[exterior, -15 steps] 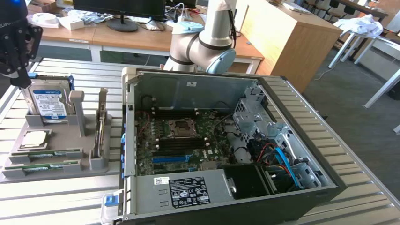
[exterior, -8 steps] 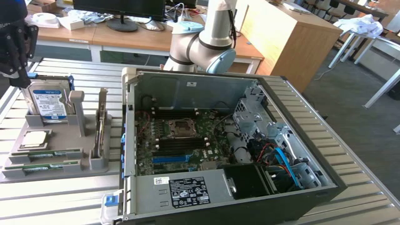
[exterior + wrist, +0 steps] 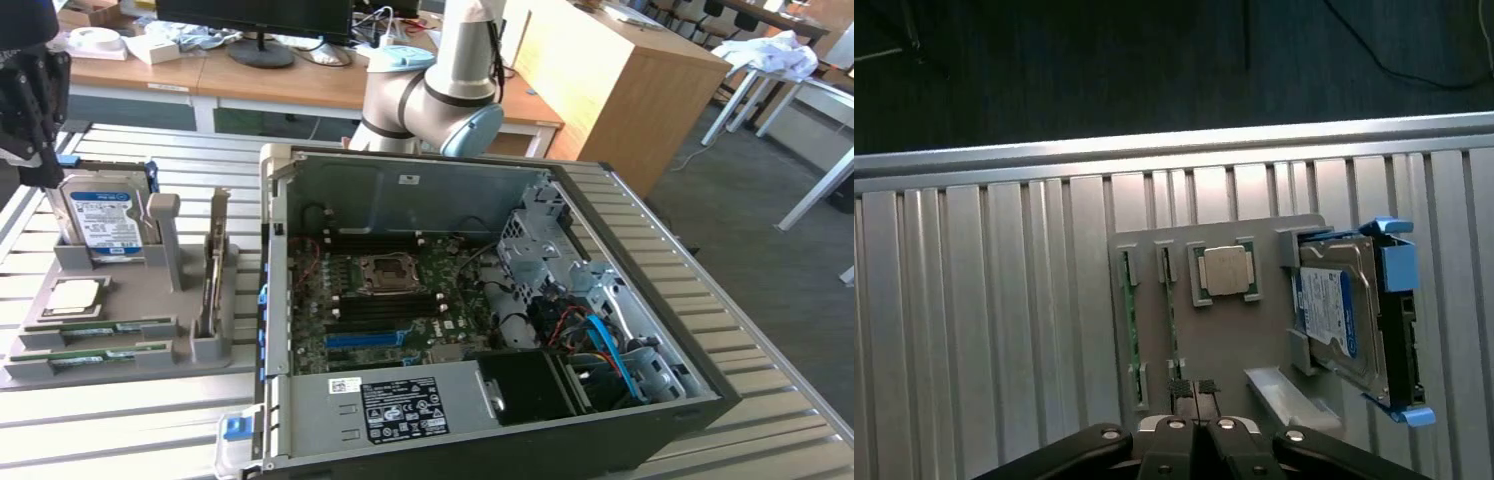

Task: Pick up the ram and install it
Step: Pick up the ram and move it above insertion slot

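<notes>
Two green ram sticks [image 3: 100, 327] [image 3: 91, 355] stand on edge in slots of the grey holder [image 3: 147, 300] at the exterior view's left. In the wrist view they are thin green strips [image 3: 1129, 320] [image 3: 1172, 310] on that holder [image 3: 1264, 345]. My gripper [image 3: 38, 175] hangs high over the holder's end with the ram sticks. Its black fingers [image 3: 1182, 392] are pressed together, shut on nothing, well above the ram sticks. The open computer case [image 3: 307, 420] lies beside the holder with its motherboard [image 3: 387, 300] exposed.
A square silver processor [image 3: 74, 297] [image 3: 1226, 270] and a blue-labelled hard drive [image 3: 104, 220] [image 3: 1339, 320] sit in the same holder, with a card upright in it [image 3: 211, 270]. All rest on a slatted metal table [image 3: 120, 430]. Desks and a monitor stand behind.
</notes>
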Action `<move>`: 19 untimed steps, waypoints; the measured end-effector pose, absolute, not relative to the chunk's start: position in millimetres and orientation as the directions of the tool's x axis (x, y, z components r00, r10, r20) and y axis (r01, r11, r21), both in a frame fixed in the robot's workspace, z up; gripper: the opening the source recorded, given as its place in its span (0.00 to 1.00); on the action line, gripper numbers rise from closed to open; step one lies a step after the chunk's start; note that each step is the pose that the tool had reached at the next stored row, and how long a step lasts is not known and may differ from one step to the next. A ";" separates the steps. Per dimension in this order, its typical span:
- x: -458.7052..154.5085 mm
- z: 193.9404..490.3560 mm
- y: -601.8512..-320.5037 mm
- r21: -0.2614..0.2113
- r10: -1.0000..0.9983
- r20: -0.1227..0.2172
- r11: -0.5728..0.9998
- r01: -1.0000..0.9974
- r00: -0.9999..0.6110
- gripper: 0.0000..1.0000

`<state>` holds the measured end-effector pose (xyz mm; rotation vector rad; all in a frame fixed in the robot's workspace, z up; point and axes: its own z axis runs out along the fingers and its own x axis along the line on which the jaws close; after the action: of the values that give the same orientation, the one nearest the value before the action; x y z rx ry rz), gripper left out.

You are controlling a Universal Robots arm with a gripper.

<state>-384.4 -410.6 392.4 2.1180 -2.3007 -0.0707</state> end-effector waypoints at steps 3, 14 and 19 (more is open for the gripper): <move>-384.4 392.4 -410.6 0.042 -0.998 -0.021 0.059 -0.997 -0.060 0.10; -384.4 392.4 -410.5 0.042 -0.998 -0.021 0.054 -0.998 -0.055 0.10; -384.3 392.4 -410.6 0.042 -0.998 -0.021 0.054 -0.998 -0.055 0.10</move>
<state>-384.3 -410.6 392.4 2.1500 -2.2707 -0.0694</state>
